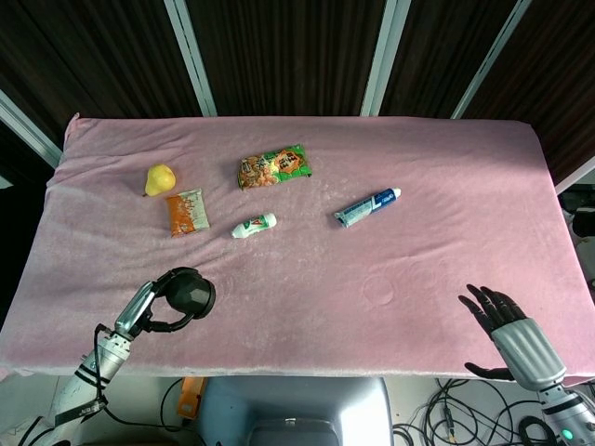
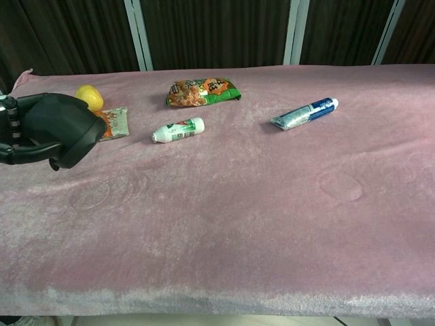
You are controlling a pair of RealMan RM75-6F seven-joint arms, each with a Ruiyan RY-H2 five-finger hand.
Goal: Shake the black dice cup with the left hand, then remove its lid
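The black dice cup (image 1: 190,294) is held off the pink table by my left hand (image 1: 151,305), whose fingers wrap around it. In the chest view the dice cup (image 2: 64,130) shows tilted on its side at the far left, covering part of the yellow pear, with my left hand (image 2: 20,139) behind it. I cannot make out the lid as a separate part. My right hand (image 1: 509,325) is held over the table's near right corner, fingers spread and holding nothing; the chest view does not show it.
On the pink cloth (image 1: 409,269) lie a yellow pear (image 1: 159,179), an orange sachet (image 1: 187,212), a small white bottle (image 1: 254,225), a green and orange snack bag (image 1: 274,166) and a blue toothpaste tube (image 1: 366,207).
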